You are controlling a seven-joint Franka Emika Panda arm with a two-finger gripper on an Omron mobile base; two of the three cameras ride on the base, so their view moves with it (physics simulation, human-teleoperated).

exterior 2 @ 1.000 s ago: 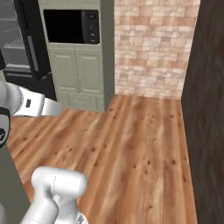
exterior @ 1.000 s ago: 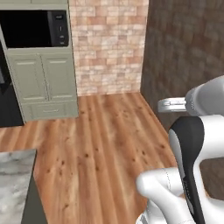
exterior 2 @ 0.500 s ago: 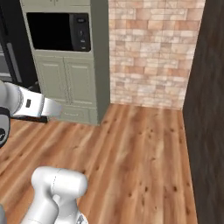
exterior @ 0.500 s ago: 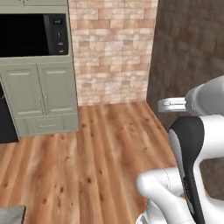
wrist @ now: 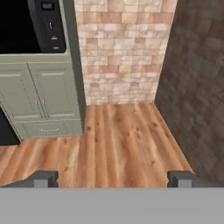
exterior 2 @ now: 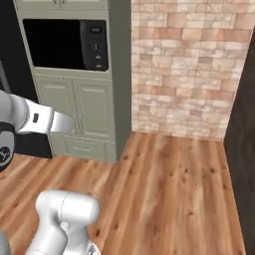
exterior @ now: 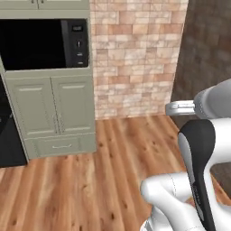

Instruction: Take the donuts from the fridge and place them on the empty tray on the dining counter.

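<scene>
While its two dark finger tips stand far apart near the bottom corners of the hand view, the gripper (wrist: pixel 112 178) is spread wide and empty, holding and touching nothing, with bare wooden floor (wrist: pixel 118 140) between the tips. That floor is warm orange-brown planking with knots, its boards running away toward a wall of pale pink and tan bricks (wrist: pixel 120 48) at about twelve o'clock. At ten o'clock stands a sage-green cabinet (wrist: pixel 39 98) with two panelled doors, slim handles and a shallow drawer below; a black built-in microwave (wrist: pixel 30 26) with a control strip sits in it above the doors. At three o'clock a dark, rough grey-brown wall (wrist: pixel 197 87) runs along the floor. A black upright surface (exterior: pixel 9 144) edges the cabinet's left side in the left base view; it is the fridge.
</scene>
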